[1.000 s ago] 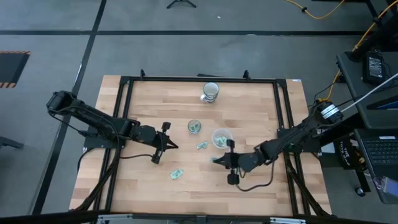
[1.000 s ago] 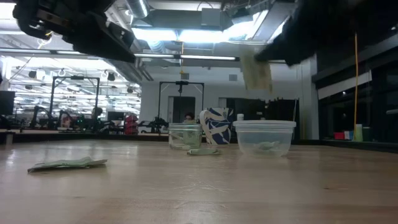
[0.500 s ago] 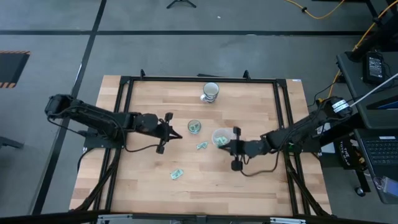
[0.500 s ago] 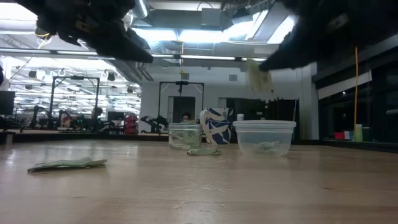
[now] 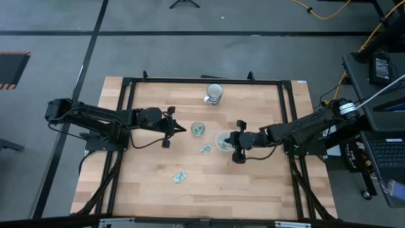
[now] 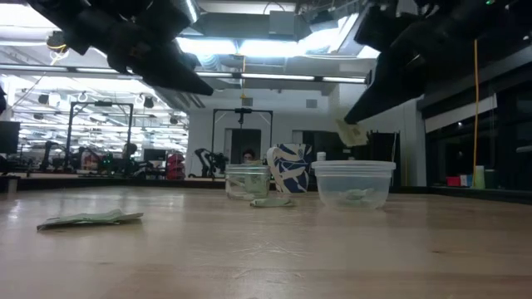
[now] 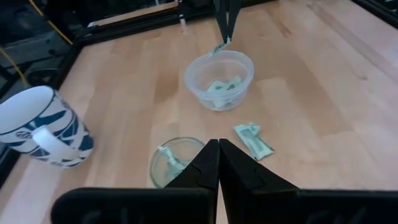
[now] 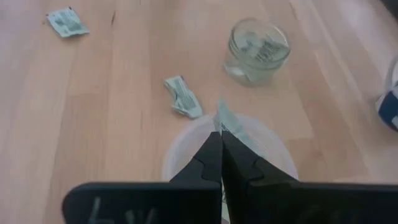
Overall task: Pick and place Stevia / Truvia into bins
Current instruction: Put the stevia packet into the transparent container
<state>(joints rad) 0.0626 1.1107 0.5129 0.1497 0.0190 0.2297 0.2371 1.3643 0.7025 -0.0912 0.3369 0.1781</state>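
My right gripper [image 8: 221,135] is shut on a light green Stevia packet [image 8: 225,118], which it holds over the wide translucent plastic bin [image 5: 223,140]. Other packets lie inside that bin [image 7: 219,79]. My left gripper [image 7: 217,144] is shut on nothing and hangs above the table beside the narrow glass bin [image 5: 198,129], which also holds packets. One loose packet [image 5: 205,149] lies flat on the wood between the bins. A second one [image 5: 180,177] lies nearer the table's near edge. My right gripper pinches one end of the packet [image 8: 222,124] between its two fingertips. The fingers slant down from the table's right side. The packet [image 6: 352,133] sticks out past the tips, tilted, clear of the table and above the plastic bin's rim [image 6: 352,165].
A white mug with blue bands [image 5: 214,93] stands near the far edge. A black frame [image 5: 202,80] runs around the wooden tabletop. Bare wood shows along the near edge.
My right gripper has carried the packet toward the table's far edge, from beside the plastic bin to over it, and the packet has tipped further over. My left gripper, shut throughout, has swung toward the far edge and come up beside the glass bin.
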